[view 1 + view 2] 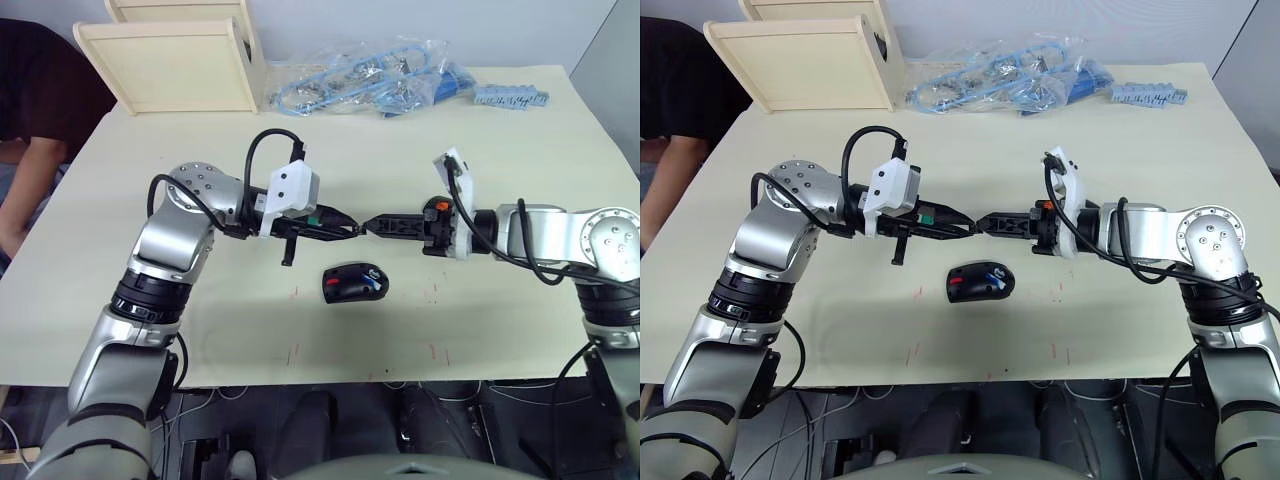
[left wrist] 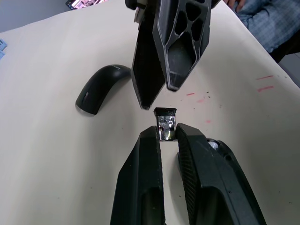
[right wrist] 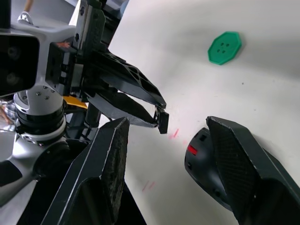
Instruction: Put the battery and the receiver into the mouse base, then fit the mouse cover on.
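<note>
Receiver [image 2: 165, 125] pinched between left gripper [image 2: 167, 136] fingertips, held above table [image 1: 520, 160]. Right gripper [image 3: 165, 140] spread open, facing it tip to tip. Mouse base [image 1: 353, 284] on table below; mouse cover [image 2: 101, 87] nearby.

cream table [image 1: 520, 150] carries mouse base [image 1: 352, 284], mouse cover [image 2: 101, 87], green disc [image 3: 224, 47].

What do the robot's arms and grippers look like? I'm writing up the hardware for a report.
Both arms are silver-grey metal with black joint bands and looping black cables. Each wrist carries a white housing. The left gripper and right gripper each have two black fingers with cut-out ribbed frames. An orange part sits by the right wrist.
</note>
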{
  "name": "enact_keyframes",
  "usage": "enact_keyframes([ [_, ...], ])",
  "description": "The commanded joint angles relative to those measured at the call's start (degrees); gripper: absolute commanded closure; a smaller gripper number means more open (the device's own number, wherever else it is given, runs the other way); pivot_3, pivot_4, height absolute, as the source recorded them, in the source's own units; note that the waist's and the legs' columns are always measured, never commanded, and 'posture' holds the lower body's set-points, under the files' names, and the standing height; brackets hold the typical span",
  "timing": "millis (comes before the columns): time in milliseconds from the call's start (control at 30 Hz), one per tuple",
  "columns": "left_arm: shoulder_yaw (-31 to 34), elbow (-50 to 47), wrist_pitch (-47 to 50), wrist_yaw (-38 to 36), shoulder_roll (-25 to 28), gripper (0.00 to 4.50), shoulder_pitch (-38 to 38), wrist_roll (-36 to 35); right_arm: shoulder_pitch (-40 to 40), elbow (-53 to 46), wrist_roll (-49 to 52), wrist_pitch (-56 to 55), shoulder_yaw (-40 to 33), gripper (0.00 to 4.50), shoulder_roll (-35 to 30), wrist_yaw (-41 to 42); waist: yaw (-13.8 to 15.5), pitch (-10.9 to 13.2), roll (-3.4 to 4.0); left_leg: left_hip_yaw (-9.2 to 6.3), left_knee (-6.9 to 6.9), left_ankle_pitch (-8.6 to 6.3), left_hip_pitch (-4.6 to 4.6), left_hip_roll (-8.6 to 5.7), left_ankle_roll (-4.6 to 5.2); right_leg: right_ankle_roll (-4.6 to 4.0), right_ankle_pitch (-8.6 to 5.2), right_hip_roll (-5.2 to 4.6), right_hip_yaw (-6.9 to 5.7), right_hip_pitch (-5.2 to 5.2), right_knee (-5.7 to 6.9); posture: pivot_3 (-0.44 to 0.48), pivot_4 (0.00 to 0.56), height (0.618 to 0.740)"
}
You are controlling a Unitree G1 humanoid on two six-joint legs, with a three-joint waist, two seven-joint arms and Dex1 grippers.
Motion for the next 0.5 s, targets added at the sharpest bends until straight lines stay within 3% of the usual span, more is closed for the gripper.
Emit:
enact_keyframes([
  [33, 0.73, -1.27, -0.63, 0.03, 0.05, 4.49, -1.64, -0.1, -1.79, -0.42, 1.96, 0.26, -0.56, 1.73, 0.58, -0.2, 0.0, 0.0, 0.0, 0.0, 0.0, 0.0, 0.0, 0.0, 0.0, 0.0, 0.0, 0.0, 0.0, 0.0, 0.0, 0.0, 0.15, 0.74],
  [67, 0.79, -1.3, -0.61, -0.02, 0.08, 4.49, -1.66, -0.09, -1.82, -0.28, 1.96, 0.31, -0.58, 1.73, 0.8, -0.31, 0.0, 0.0, 0.0, 0.0, 0.0, 0.0, 0.0, 0.0, 0.0, 0.0, 0.0, 0.0, 0.0, 0.0, 0.0, 0.0, 0.15, 0.74],
  [167, 0.84, -0.98, -0.74, -0.22, 0.12, 4.49, -1.95, 0.11, -2.03, 0.04, 1.96, 0.85, -0.52, 2.47, 0.77, -0.28, 0.0, 0.0, 0.0, -0.01, 0.0, 0.0, 0.0, 0.0, 0.0, 0.0, 0.0, 0.0, -0.02, 0.0, 0.01, 0.0, 0.15, 0.74],
  [500, 0.87, -1.26, -0.56, -0.26, 0.26, 4.49, -2.01, 0.09, -2.43, 0.26, 1.96, 0.88, -0.03, 2.47, 1.49, -0.52, -0.1, 0.0, 0.0, 0.0, 0.0, 0.0, 0.0, 0.0, 0.0, 0.0, 0.0, 0.0, -0.01, 0.0, 0.01, 0.0, 0.15, 0.74],
])
